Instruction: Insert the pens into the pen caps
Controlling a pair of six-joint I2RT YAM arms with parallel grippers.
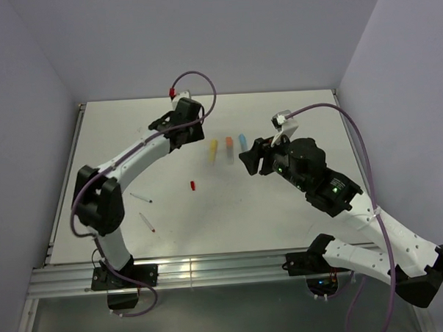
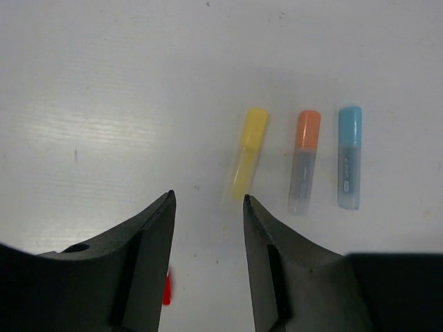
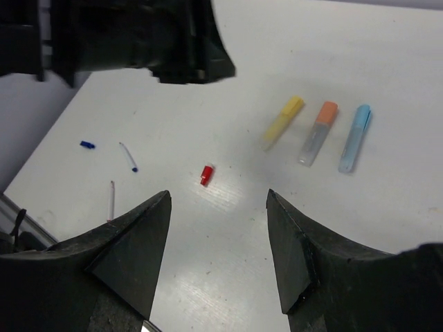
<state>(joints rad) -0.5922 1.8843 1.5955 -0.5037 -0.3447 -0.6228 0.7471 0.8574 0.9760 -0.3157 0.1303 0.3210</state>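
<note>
Three stubby markers lie side by side without touching in the upper right of my left wrist view: the yellow marker [image 2: 249, 152], the orange marker [image 2: 304, 160] and the light-blue marker [image 2: 349, 157]. Each seems to have its coloured cap seated, so I judge the thick ones done and the two thin pens the work in hand. My left gripper [image 2: 208, 197] hangs over the table [image 1: 283, 222] just short of the yellow marker, its jaws apart with nothing between them. My right gripper [image 3: 218, 197] is likewise spread and empty, looking down from the right of the overhead frame. The red cap [image 3: 206, 173] lies alone near the middle of the right wrist view. The blue-tipped pen [image 3: 127, 157] and the red-tipped pen [image 3: 111, 199] lie well apart from it at the left, with the dark-blue cap [image 3: 86, 144] beside them at the far left. Next, I reckon, one gripper must drop onto a thin pen and the other onto its matching cap. Both are tiny and lie flat, so the jaws must straddle each squarely and pinch close to the table, or the piece may skid away.
</note>
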